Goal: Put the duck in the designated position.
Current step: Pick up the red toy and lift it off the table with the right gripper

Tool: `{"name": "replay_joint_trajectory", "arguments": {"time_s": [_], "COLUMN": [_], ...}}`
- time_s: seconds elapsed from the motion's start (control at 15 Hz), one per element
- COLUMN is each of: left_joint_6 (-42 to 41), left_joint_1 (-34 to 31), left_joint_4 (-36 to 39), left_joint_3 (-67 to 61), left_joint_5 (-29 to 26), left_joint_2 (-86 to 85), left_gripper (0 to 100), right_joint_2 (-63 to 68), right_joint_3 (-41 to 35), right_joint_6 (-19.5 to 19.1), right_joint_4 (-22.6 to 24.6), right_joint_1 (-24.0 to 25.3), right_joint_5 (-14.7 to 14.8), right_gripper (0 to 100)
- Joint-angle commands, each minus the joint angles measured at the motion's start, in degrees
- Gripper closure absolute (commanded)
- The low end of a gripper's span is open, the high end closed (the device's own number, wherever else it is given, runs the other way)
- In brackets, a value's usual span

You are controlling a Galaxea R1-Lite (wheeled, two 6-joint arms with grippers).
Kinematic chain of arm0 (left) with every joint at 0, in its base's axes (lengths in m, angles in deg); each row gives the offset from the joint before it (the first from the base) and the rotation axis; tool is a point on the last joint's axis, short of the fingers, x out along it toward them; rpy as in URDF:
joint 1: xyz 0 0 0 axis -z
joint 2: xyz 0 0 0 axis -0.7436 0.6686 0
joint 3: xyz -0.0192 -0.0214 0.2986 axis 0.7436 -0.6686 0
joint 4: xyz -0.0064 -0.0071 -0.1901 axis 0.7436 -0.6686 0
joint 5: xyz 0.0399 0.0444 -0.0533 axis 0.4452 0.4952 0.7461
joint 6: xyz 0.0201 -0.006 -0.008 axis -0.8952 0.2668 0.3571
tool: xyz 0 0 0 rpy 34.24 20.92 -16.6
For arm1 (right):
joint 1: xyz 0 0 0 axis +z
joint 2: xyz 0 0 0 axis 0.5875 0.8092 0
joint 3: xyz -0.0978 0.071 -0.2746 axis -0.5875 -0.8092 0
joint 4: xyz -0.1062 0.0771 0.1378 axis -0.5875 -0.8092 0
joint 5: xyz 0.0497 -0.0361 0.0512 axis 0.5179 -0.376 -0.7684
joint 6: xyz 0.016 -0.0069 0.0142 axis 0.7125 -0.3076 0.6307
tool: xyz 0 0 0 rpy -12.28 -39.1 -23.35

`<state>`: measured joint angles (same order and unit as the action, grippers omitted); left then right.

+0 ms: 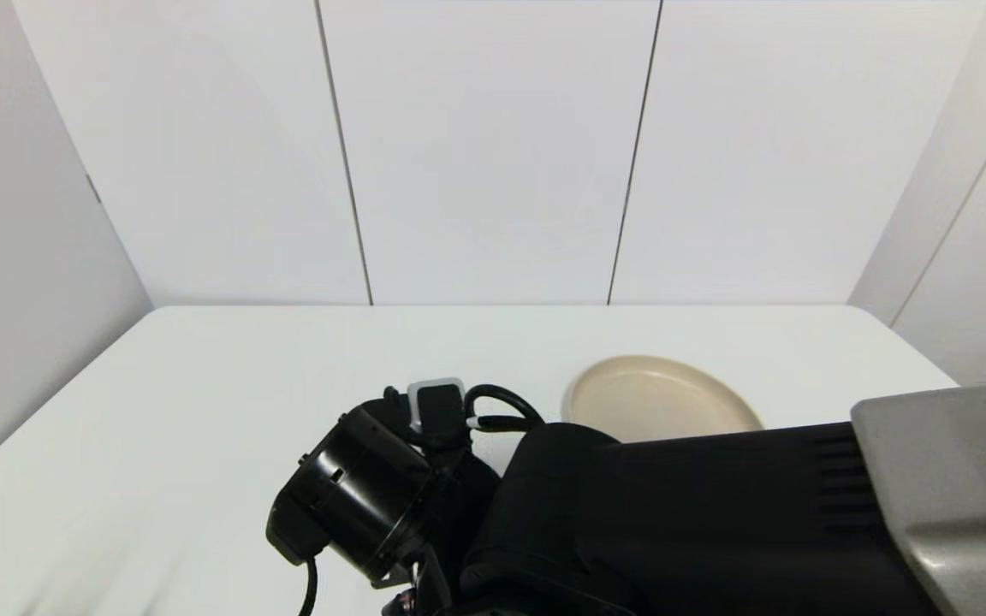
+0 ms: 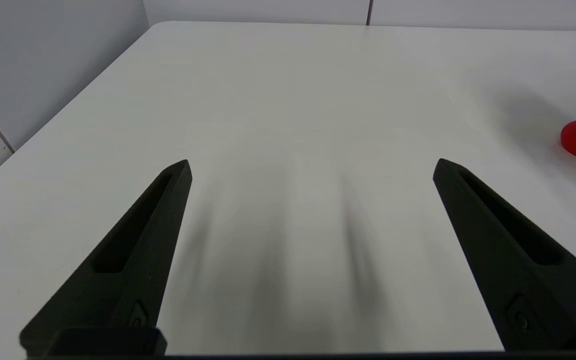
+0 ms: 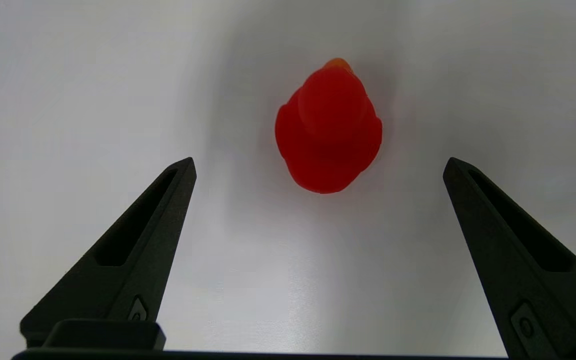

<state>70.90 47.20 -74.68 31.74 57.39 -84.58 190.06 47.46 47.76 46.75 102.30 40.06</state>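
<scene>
Right claw (image 3: 318, 162) points down at the tabletop (image 3: 68, 75), fingers spread wide, gripping nothing. The duck (image 3: 329, 127) sits on the tabletop just beyond the fingertips, between them, untouched. Right arm (image 1: 673, 513) reaches across from the right, near a beige plate (image 1: 660, 398). Left claw (image 2: 313, 165) hangs spread over bare tabletop.

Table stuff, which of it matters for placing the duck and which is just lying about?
Matters:
duck, standing on the table
right claw, open above the duck

Lying about:
beige plate
left claw, open over bare table, idle
</scene>
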Motion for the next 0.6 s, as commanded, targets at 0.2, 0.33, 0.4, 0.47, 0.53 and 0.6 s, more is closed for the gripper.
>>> {"name": "replay_joint_trajectory", "arguments": {"time_s": [0.2, 0.33, 0.4, 0.47, 0.53, 0.6], "left_joint_6": [0.0, 0.0, 0.0, 0.0, 0.0, 0.0], "left_joint_1": [0.0, 0.0, 0.0, 0.0, 0.0, 0.0], "left_joint_4": [0.0, 0.0, 0.0, 0.0, 0.0, 0.0], "left_joint_3": [0.0, 0.0, 0.0, 0.0, 0.0, 0.0], "left_joint_5": [0.0, 0.0, 0.0, 0.0, 0.0, 0.0], "left_joint_2": [0.1, 0.1, 0.1, 0.1, 0.1, 0.1], "left_gripper": [0, 0, 0, 0, 0, 0], "right_joint_2": [0.8, 1.0, 1.1, 1.2, 1.5, 1.8], "right_joint_3": [-0.1, -0.1, -0.1, -0.1, 0.1, 0.5], "right_joint_6": [-1.2, -2.1, -2.4, -2.5, -2.5, -2.5], "right_joint_4": [0.1, 0.2, 0.2, 0.5, 0.7, 0.8], "right_joint_1": [-0.2, -0.4, -0.5, -0.5, -0.6, -0.6], "right_joint_5": [0.0, 0.0, 0.0, -0.1, -0.1, -0.1], "right_gripper": [0, 0, 0, 0, 0, 0]}}
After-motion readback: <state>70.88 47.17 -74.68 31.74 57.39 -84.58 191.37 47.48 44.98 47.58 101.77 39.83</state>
